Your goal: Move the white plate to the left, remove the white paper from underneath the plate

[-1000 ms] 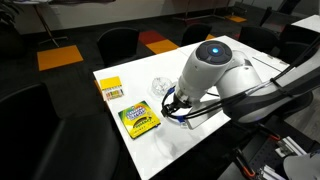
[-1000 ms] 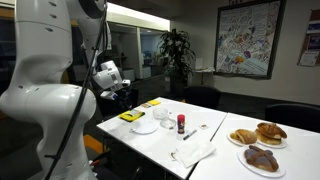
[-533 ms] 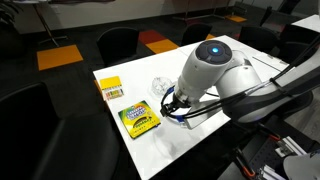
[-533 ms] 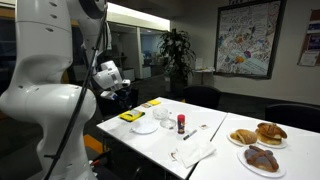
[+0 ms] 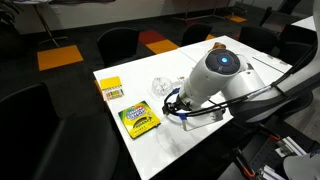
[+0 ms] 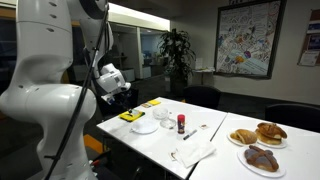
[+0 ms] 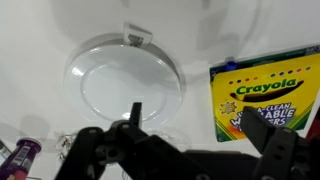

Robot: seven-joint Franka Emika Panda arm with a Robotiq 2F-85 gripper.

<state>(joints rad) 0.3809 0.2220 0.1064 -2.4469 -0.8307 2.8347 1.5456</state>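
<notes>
The white plate [image 7: 125, 85] lies on the white table, left of the crayon box [image 7: 265, 95] in the wrist view. It also shows in an exterior view [image 6: 145, 126]; in the other exterior view the arm hides it. I cannot make out the white paper against the tabletop; only a small tab [image 7: 135, 36] shows at the plate's far rim. My gripper [image 7: 194, 112] is open and empty, above the table between plate and crayon box. It hangs over the table's end in an exterior view [image 6: 112, 80].
A yellow box [image 5: 111, 89] and a clear glass bowl [image 5: 160, 85] stand beyond the crayon box [image 5: 139, 119]. A red-capped bottle [image 6: 181, 123], a white napkin [image 6: 195, 153] and plates of pastries [image 6: 258, 133] lie further along the table. Chairs ring the table.
The arm has shifted a little and the gripper has come slightly lower over the table. The plate and boxes have not moved.
</notes>
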